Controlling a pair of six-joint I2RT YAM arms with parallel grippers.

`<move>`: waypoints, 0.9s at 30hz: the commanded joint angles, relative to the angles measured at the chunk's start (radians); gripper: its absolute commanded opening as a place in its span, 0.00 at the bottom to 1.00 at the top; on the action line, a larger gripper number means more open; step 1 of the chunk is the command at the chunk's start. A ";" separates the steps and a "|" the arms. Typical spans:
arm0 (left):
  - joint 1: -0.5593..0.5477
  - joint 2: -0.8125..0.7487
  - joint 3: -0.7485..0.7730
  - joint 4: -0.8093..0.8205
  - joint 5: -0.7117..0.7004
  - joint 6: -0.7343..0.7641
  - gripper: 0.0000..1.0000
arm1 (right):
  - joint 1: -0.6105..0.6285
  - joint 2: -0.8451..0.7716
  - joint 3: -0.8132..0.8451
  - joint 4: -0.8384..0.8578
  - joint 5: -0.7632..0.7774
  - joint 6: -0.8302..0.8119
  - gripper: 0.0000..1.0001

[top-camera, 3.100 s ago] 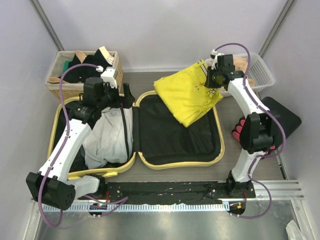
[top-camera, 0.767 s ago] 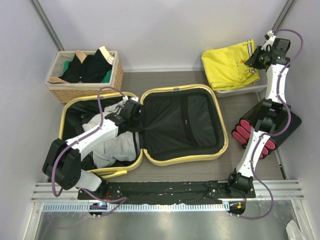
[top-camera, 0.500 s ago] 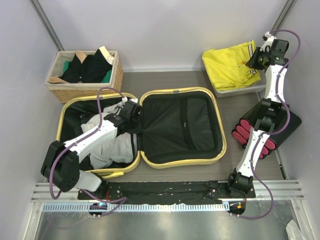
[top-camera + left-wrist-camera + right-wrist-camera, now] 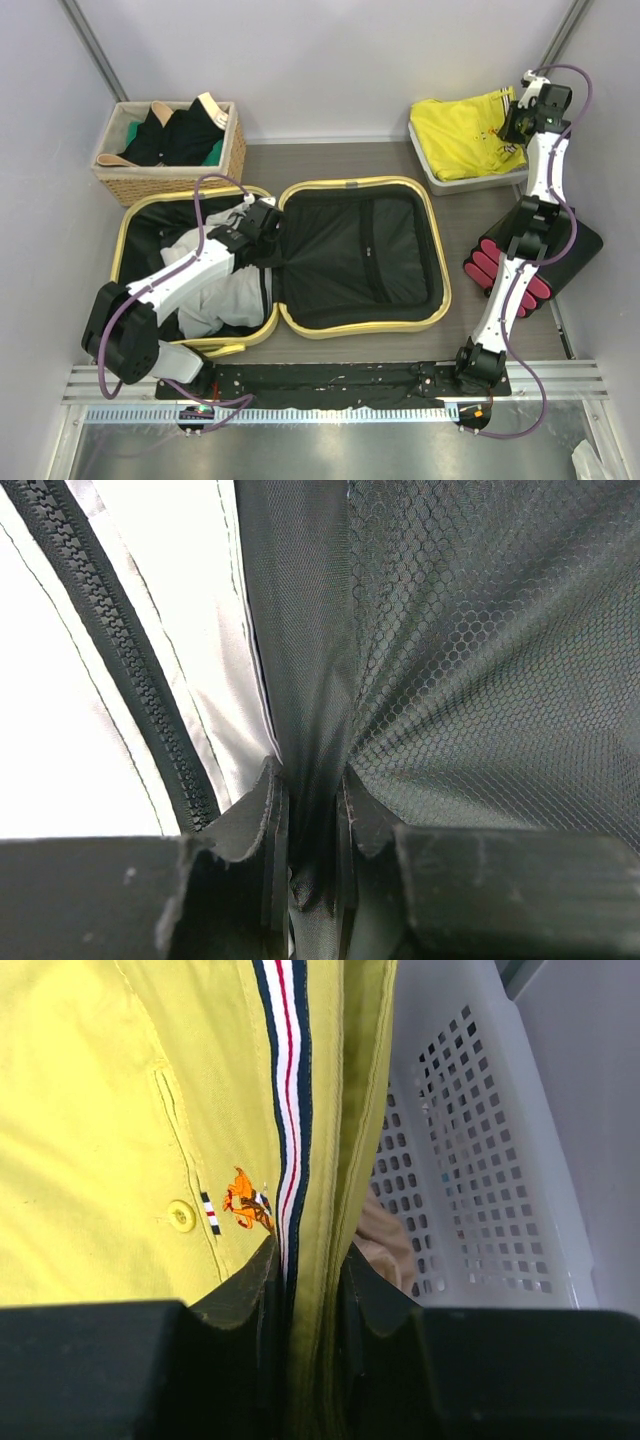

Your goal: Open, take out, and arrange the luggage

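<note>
From above, the large pale-yellow hard-shell suitcase [image 4: 360,250] lies open mid-frame on the brown tabletop [image 4: 330,160]. Left wrist: the left pincer [image 4: 308,780] pinches its black mesh lining [image 4: 480,680]. Right wrist: the right pincer [image 4: 310,1255] clamps a yellow stripe-trimmed shirt [image 4: 100,1110].

- The left gripper [image 4: 268,224] is sitting at the hinge of the open luggage [image 4: 400,182], black lining [image 4: 360,250] spreading to its right and a grey garment [image 4: 225,290] bunching below it.
- The right gripper [image 4: 515,125] is touching a yellow shirt [image 4: 460,135] lying in the white bin [image 4: 470,182] to its left.
</note>
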State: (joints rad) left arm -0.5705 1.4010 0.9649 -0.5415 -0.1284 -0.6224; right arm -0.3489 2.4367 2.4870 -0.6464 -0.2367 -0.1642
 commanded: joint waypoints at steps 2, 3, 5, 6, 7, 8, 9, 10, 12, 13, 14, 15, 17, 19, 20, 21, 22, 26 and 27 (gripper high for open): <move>0.020 -0.031 0.067 -0.175 -0.106 0.101 0.00 | -0.015 -0.034 0.047 0.103 0.102 -0.040 0.05; 0.021 -0.033 0.077 -0.185 -0.106 0.107 0.00 | -0.013 -0.041 0.043 0.103 0.100 -0.034 0.18; 0.020 -0.031 0.112 -0.195 -0.100 0.124 0.10 | -0.013 -0.060 0.032 0.106 0.100 -0.025 0.39; 0.020 -0.031 0.127 -0.205 -0.097 0.131 0.19 | -0.013 -0.068 0.029 0.106 0.087 -0.017 0.59; 0.021 -0.034 0.139 -0.213 -0.096 0.139 0.34 | -0.013 -0.088 0.023 0.111 0.077 -0.005 0.65; 0.021 -0.036 0.164 -0.219 -0.097 0.157 0.45 | -0.013 -0.100 0.016 0.114 0.065 0.006 0.70; 0.020 -0.039 0.178 -0.225 -0.097 0.168 0.57 | -0.013 -0.113 0.010 0.120 0.044 0.015 0.76; 0.021 -0.040 0.190 -0.230 -0.096 0.177 0.70 | -0.013 -0.128 -0.006 0.140 0.033 0.037 0.79; 0.023 -0.043 0.241 -0.241 -0.088 0.210 0.78 | -0.012 -0.171 -0.020 0.157 0.030 0.061 0.84; 0.023 -0.042 0.264 -0.245 -0.085 0.220 0.84 | -0.012 -0.185 -0.031 0.168 0.028 0.074 0.85; 0.023 -0.040 0.280 -0.248 -0.076 0.227 0.86 | -0.012 -0.221 -0.045 0.178 0.027 0.101 0.86; 0.021 -0.037 0.319 -0.252 -0.073 0.248 0.88 | -0.010 -0.244 -0.066 0.198 0.014 0.123 0.87; 0.023 -0.034 0.351 -0.253 -0.076 0.268 0.93 | -0.006 -0.295 -0.179 0.308 -0.065 0.205 0.86; 0.029 -0.025 0.399 -0.244 -0.077 0.295 0.99 | 0.004 -0.352 -0.306 0.440 -0.117 0.261 0.84; 0.034 -0.020 0.417 -0.239 -0.077 0.303 1.00 | 0.023 -0.360 -0.335 0.471 -0.151 0.288 0.83; 0.038 -0.004 0.432 -0.235 -0.073 0.309 1.00 | 0.037 -0.352 -0.355 0.491 -0.154 0.310 0.79; 0.049 0.006 0.467 -0.233 -0.070 0.323 1.00 | 0.053 -0.338 -0.361 0.502 -0.151 0.316 0.77; 0.070 0.042 0.521 -0.218 -0.057 0.352 1.00 | 0.116 -0.233 -0.315 0.507 -0.135 0.338 0.68; 0.075 0.046 0.523 -0.209 -0.054 0.357 1.00 | 0.137 -0.210 -0.301 0.519 -0.136 0.348 0.66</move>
State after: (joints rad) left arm -0.5171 1.4208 1.4422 -0.7750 -0.1902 -0.3233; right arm -0.2775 2.1330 2.1612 -0.2062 -0.3386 0.1146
